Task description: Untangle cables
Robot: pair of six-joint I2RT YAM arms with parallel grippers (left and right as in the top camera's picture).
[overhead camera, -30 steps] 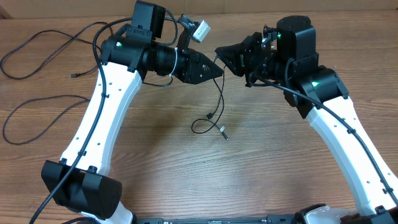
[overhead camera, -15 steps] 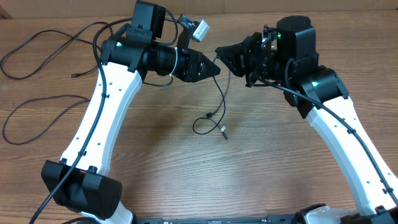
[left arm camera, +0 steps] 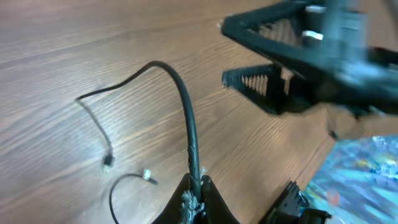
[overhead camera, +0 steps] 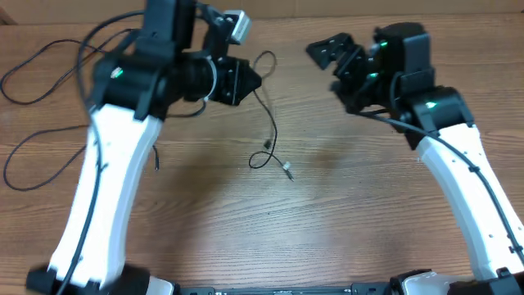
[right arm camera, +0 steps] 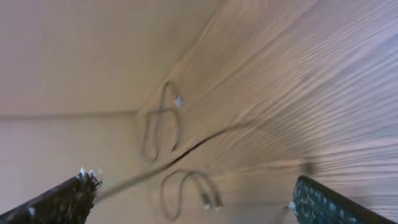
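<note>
When counted from overhead: two arms, two end effectors, three separate stretches of cables on the bench [overhead camera: 352,213].

Left end effector [overhead camera: 255,80]: pinched shut on the gripped cable [overhead camera: 271,119], with the clamp plain in the left wrist view [left arm camera: 196,183], strand [left arm camera: 190,127] caught between closed fingertips. From that grip, arcs up, then falls below the left end effector to a small loop and two plug ends [overhead camera: 288,170] on the wood. Unclear if one strand or two.

Right end effector [overhead camera: 323,51]: well to the right of the left end effector, fingers [right arm camera: 62,199] spread wide, holding nothing.

Far to the left of the left end effector: upper loose cable [overhead camera: 20,64] and lower loose cable [overhead camera: 10,160], each lying in an open curve, apart from one another.

Right wrist view: too smeared to count strands.
</note>
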